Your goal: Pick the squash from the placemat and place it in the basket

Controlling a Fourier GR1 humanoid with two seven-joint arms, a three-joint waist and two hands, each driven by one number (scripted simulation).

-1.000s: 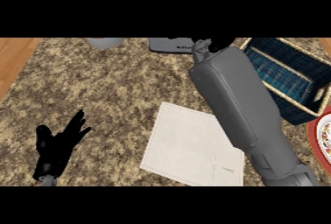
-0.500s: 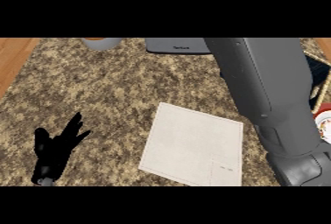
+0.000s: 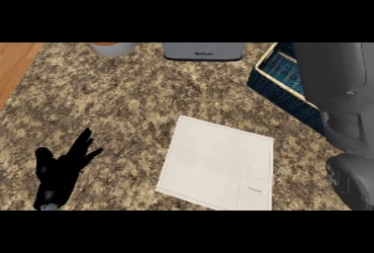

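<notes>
A white placemat (image 3: 219, 165) lies on the speckled counter with nothing on it. No squash shows anywhere in the view. The dark blue basket (image 3: 281, 84) with a tan rim stands at the upper right, and my grey right forearm (image 3: 340, 94) crosses over it and hides most of its inside. The right hand itself is out of the picture. My left hand (image 3: 62, 170) rests open at the lower left, fingers up, well clear of the placemat.
A grey appliance (image 3: 203, 51) stands at the counter's far edge in the middle. A grey cup (image 3: 115, 48) is at the far left of that edge. A strip of wooden floor (image 3: 16, 62) shows past the counter's left edge.
The right forearm has swung rightward, off the placemat's side to over the basket, and its hand has left the view. The left hand has stayed still.
</notes>
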